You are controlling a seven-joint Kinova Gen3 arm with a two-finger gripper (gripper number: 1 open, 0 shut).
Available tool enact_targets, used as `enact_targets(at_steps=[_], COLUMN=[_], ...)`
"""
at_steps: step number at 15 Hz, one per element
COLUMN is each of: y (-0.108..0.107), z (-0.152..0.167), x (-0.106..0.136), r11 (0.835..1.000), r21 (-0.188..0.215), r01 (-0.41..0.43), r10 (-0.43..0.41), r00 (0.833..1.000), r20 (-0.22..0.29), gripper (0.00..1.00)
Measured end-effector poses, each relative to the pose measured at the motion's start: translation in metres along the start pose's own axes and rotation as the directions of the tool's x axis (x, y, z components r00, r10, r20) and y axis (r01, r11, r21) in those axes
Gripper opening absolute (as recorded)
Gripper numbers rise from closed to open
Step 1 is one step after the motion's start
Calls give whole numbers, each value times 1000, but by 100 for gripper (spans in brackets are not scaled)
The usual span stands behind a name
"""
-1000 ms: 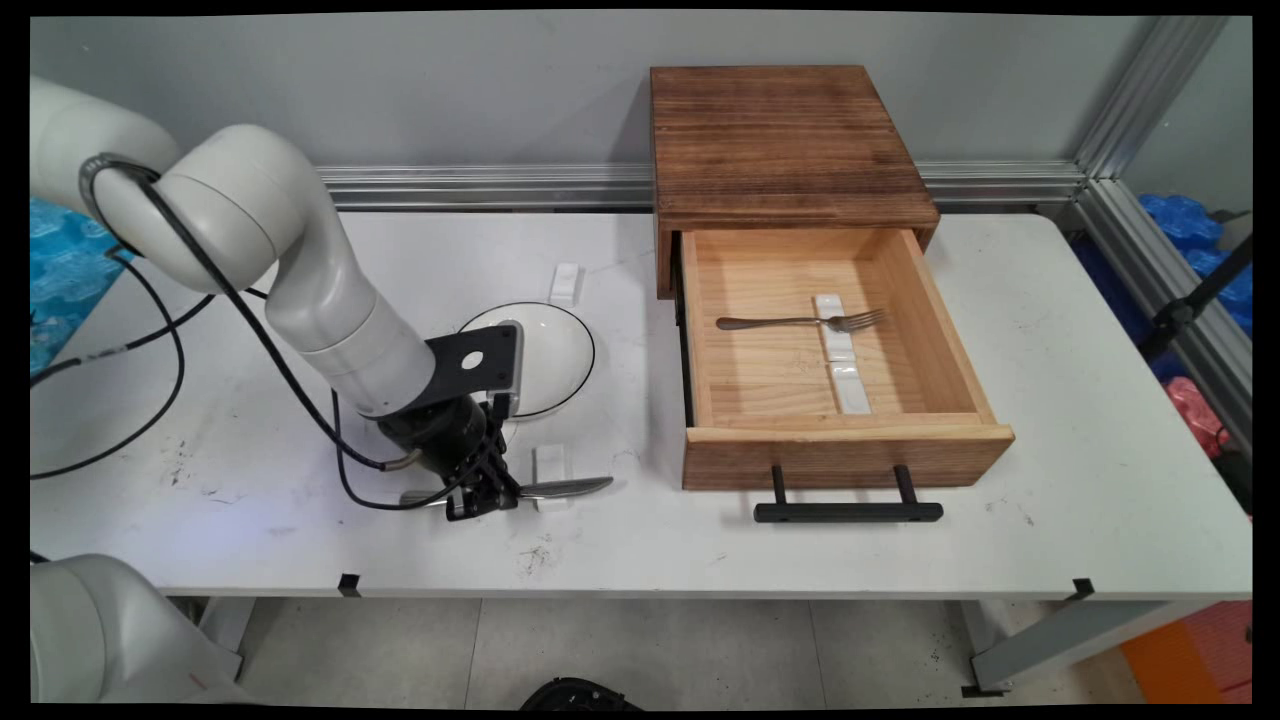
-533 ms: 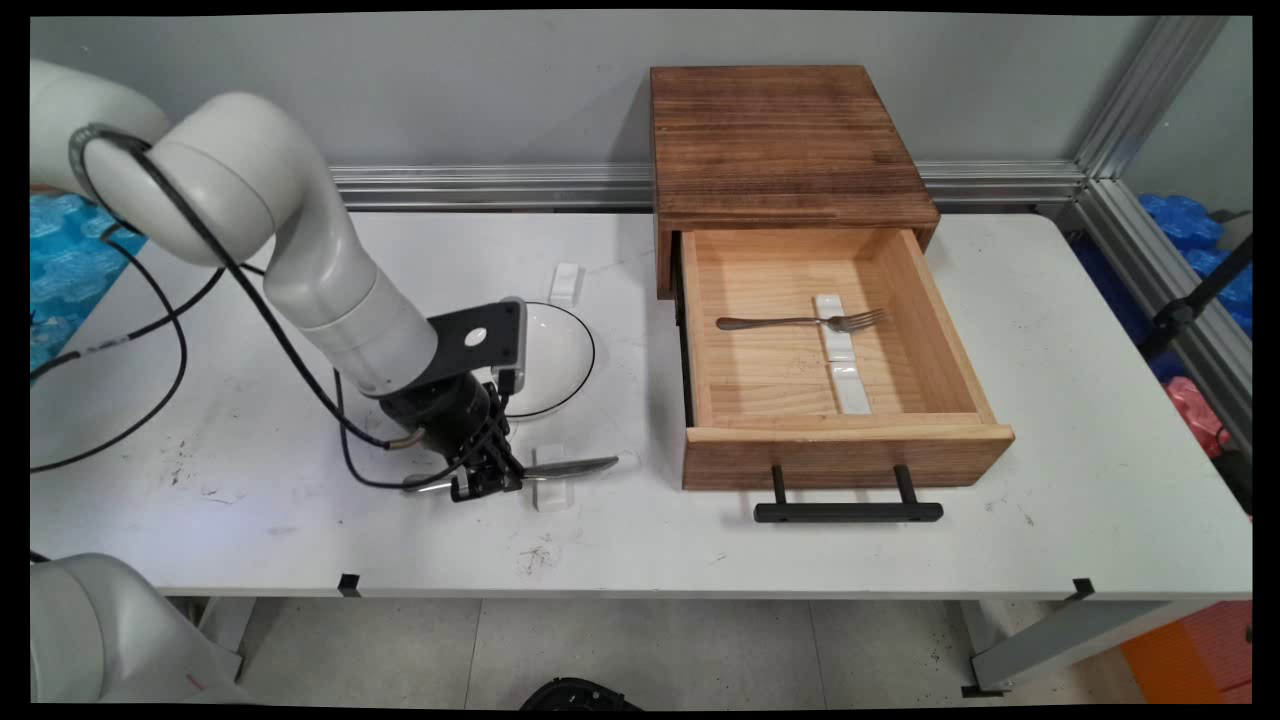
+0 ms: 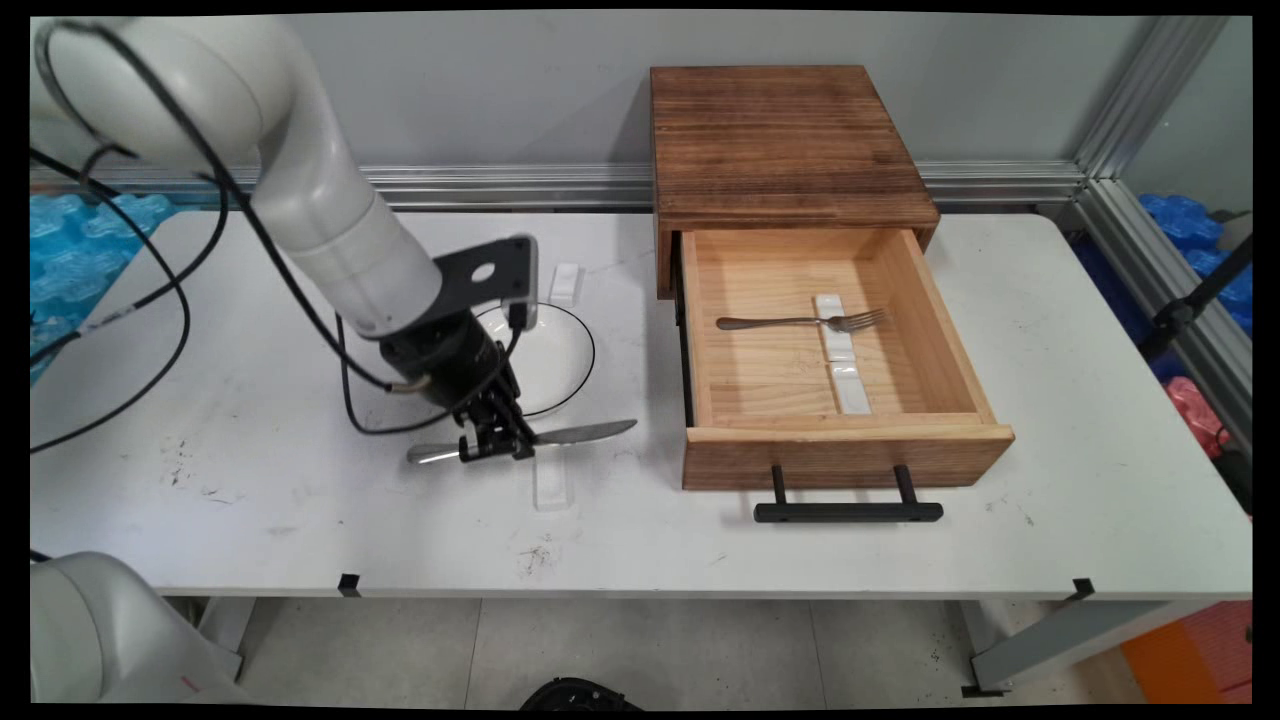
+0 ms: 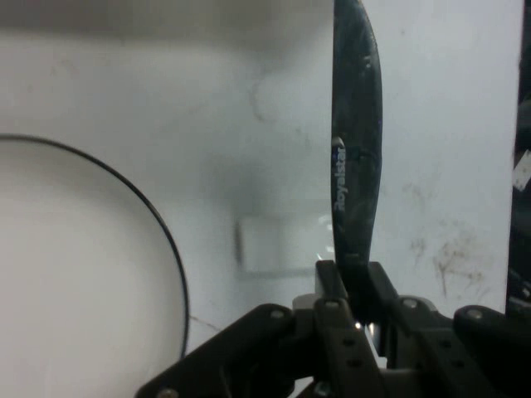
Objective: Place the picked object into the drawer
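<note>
Gripper [image 3: 497, 447] clamped on a table knife [image 3: 580, 433], held level above a white rest [image 3: 549, 483], beside the plate [image 3: 560, 350]

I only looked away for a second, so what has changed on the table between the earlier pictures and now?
The gripper, shut on the knife, has lifted it off the small white rest near the table's front edge and carried it up and slightly right, toward the white plate. The rest now lies bare. The plate, the open wooden drawer and the fork inside it stayed put.
</note>
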Motion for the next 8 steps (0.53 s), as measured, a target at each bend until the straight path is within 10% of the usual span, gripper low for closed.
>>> enact_targets(at_steps=[8], y=[-23], z=[-52], x=[29], r11=[1000], r21=[-25], r01=[-3], r10=[3], r00=[1000], r20=[-18], gripper=[0])
